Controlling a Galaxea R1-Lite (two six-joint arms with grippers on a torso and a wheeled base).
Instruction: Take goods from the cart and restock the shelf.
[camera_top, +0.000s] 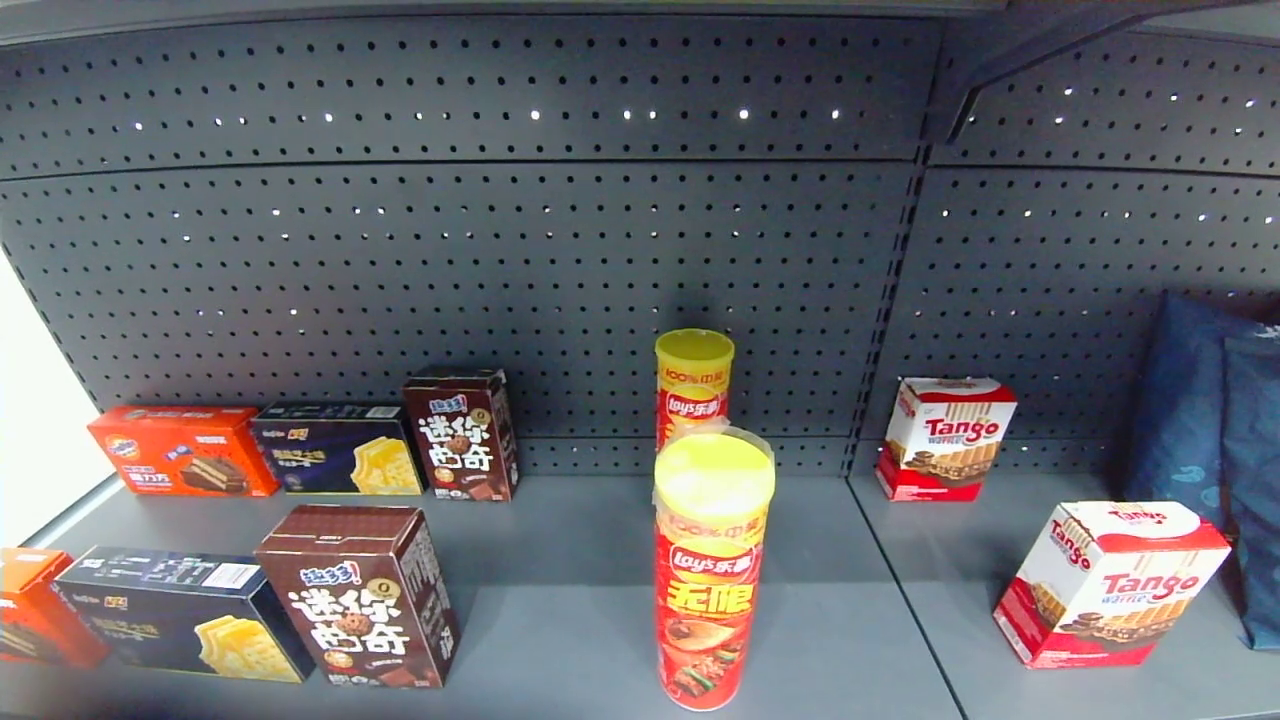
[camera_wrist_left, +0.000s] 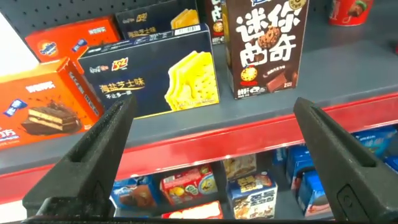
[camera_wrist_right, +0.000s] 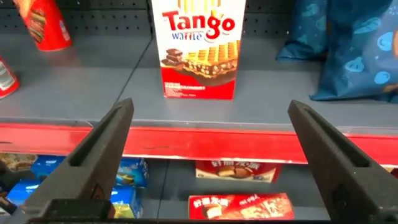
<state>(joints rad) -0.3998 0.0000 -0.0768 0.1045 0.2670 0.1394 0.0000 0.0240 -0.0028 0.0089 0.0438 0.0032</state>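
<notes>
Finding left gripper (camera_wrist_left: 214, 106) and right gripper (camera_wrist_right: 211, 106) empty, jaws apart, facing the red shelf edge (camera_wrist_right: 205, 144), I'd withdraw squarely, avoiding snags.

pegboard panel (camera_top: 480, 250) | blue bags (camera_top: 1190, 400) far right | lower-tier packets (camera_wrist_left: 252, 193)

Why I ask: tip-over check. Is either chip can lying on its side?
No, the front can and rear can both stand upright.

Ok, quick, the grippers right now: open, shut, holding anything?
Left gripper: open, jaws wide apart, holding nothing.
Right gripper: open, jaws wide apart, holding nothing.
</notes>
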